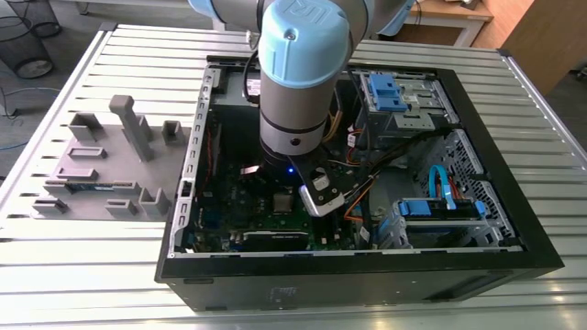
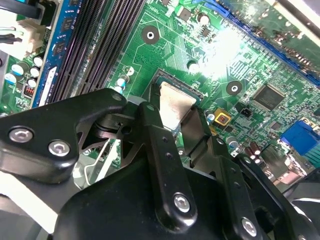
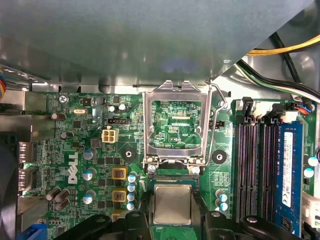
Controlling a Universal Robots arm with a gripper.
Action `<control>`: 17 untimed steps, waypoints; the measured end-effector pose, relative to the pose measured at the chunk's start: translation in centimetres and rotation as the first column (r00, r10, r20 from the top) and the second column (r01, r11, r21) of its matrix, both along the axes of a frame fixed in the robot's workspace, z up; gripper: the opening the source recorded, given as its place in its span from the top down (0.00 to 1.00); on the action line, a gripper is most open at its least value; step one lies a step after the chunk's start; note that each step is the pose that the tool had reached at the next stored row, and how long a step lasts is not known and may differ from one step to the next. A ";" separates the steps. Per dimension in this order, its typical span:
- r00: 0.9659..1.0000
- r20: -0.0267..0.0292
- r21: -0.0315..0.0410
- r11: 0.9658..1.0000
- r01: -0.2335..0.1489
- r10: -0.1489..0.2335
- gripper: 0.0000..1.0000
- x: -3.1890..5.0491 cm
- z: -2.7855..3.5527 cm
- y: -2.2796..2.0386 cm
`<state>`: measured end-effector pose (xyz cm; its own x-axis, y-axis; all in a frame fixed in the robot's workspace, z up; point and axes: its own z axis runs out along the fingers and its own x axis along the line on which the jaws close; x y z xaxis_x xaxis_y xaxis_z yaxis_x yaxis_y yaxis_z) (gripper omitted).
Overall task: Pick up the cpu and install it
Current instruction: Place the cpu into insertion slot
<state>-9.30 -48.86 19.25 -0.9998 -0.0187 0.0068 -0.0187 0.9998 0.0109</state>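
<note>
Cpu (image 3: 172, 203) clamped by two opposite edges in the end effector (image 2: 176, 114). We note it low over the motherboard (image 3: 85, 150), just beside the open socket frame (image 3: 175, 94); seated or not, we cannot tell.

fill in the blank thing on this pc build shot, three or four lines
1. The hand is shut on the silver ____.
2. The socket cover stands flipped ____.
3. The memory stick in its slot is ____ in colour.
4. The grey rack lies on the exterior view's ____ of the case.

Missing words: cpu; open; blue; left.
</note>
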 end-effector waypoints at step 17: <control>1.000 0.000 -0.001 1.000 0.000 0.000 0.55 -0.01 -0.43 -0.03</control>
<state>-9.30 -48.89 18.82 -0.9998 -0.0188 0.0068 -0.0187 0.9998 0.0100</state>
